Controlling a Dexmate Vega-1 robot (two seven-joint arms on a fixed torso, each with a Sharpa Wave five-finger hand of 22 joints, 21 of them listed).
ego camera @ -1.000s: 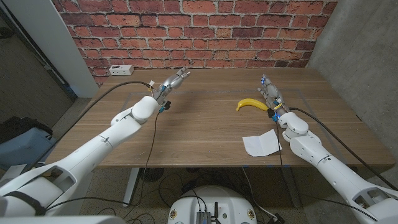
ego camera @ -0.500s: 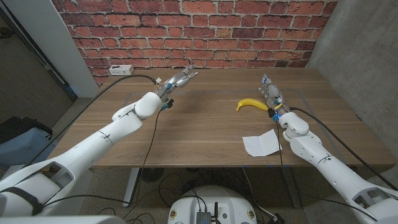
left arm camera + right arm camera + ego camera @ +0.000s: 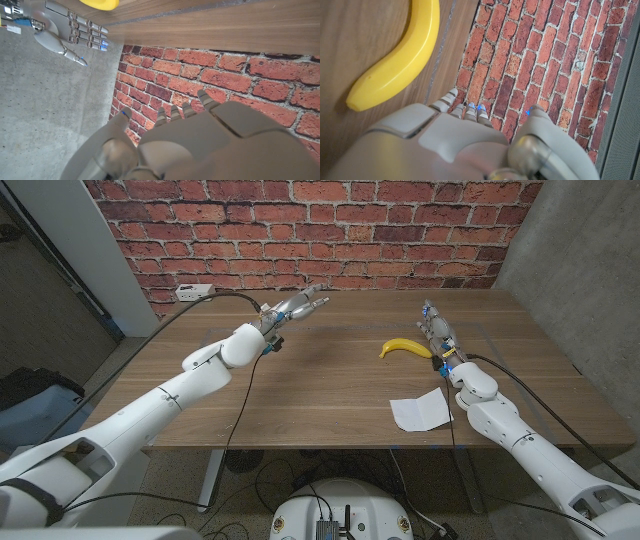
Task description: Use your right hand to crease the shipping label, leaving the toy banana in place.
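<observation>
The white shipping label (image 3: pixel 420 411) lies flat near the table's front edge, right of centre. The yellow toy banana (image 3: pixel 404 348) lies farther back, just left of my right hand (image 3: pixel 436 330). That hand hovers with its fingers stretched toward the wall and holds nothing; the label is beside its forearm. In the right wrist view the banana (image 3: pixel 402 55) lies just past the right hand (image 3: pixel 465 145). My left hand (image 3: pixel 295 307) hangs over the back of the table, fingers out and empty. The left wrist view shows the left hand (image 3: pixel 200 135), the right hand (image 3: pixel 70 32) and the banana's tip (image 3: pixel 100 4).
A white power strip (image 3: pixel 195 291) sits at the table's back left corner. A brick wall (image 3: pixel 330 230) closes the far side and a concrete pillar (image 3: pixel 580 260) stands at the right. Bare wood table (image 3: pixel 320 390) lies between the arms.
My left hand has swung to the right along the back of the table. The right hand, the banana and the label have not moved.
</observation>
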